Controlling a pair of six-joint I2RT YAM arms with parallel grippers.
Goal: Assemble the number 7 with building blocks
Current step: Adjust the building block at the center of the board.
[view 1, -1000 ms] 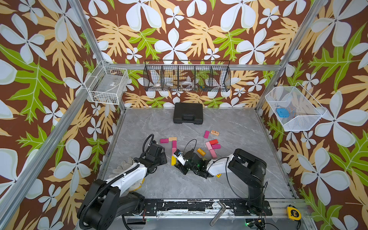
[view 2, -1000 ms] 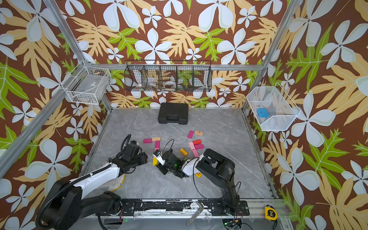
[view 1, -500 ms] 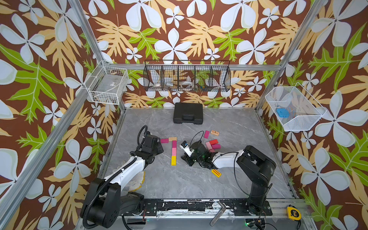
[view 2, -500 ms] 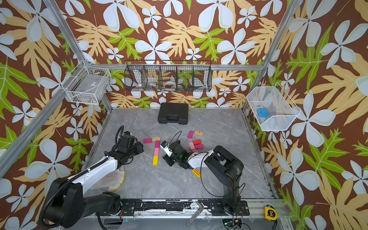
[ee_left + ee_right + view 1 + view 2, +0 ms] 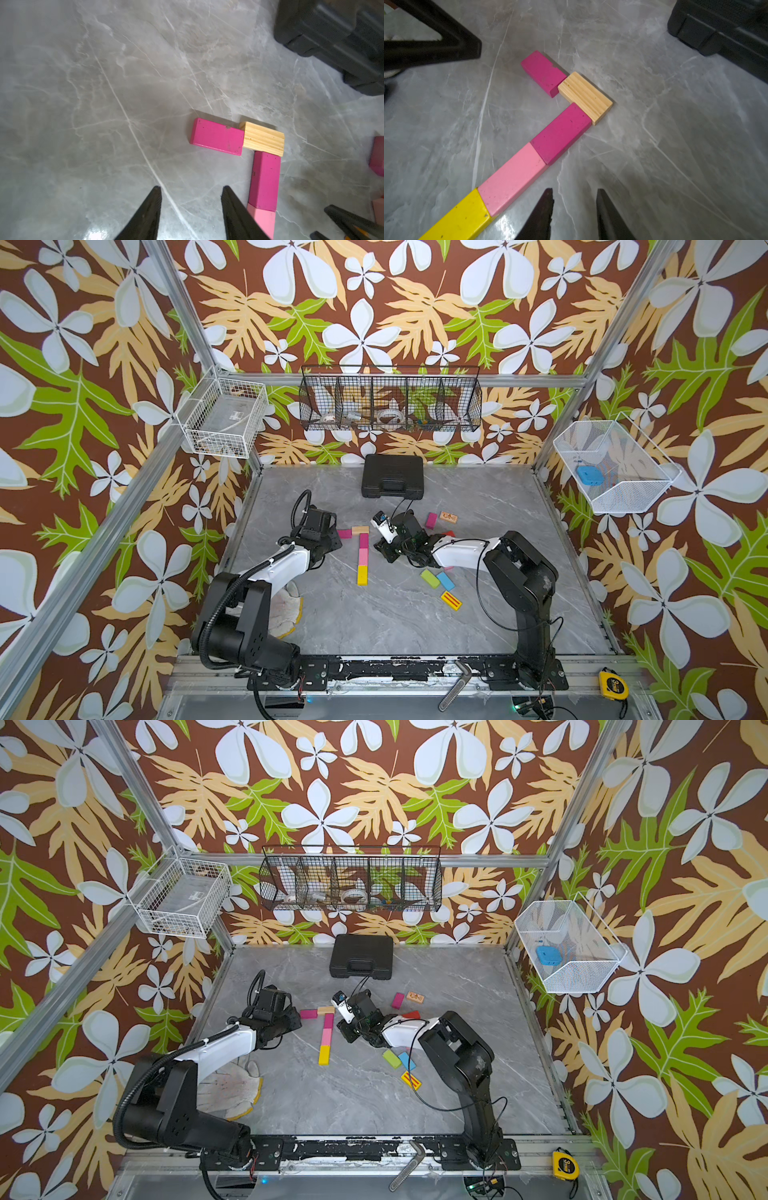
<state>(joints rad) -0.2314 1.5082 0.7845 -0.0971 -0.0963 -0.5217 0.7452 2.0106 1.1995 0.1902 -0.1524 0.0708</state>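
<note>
Five building blocks lie flat in a 7 shape. A magenta block (image 5: 344,534) and a plain wood block (image 5: 360,529) make the top bar. Below the wood block, magenta (image 5: 560,133), pink (image 5: 512,176) and yellow (image 5: 362,575) blocks run in a column. My left gripper (image 5: 191,188) is open and empty, just left of the column under the top bar. My right gripper (image 5: 574,190) stands just right of the column, its jaws narrowly open on bare table. Loose blocks lie to the right: magenta (image 5: 431,521), printed wood (image 5: 448,517), green (image 5: 430,578), blue (image 5: 445,580) and yellow red-striped (image 5: 451,600).
A black plastic case (image 5: 392,476) sits at the back of the table. A white glove (image 5: 286,608) lies under the left arm. Wire baskets hang on the walls. A tape measure (image 5: 611,684) and a metal key (image 5: 455,684) rest on the front rail.
Both grippers have left the yellow block at the column's foot and moved toward the back, beside the upper column. The left jaws have narrowed a little.
</note>
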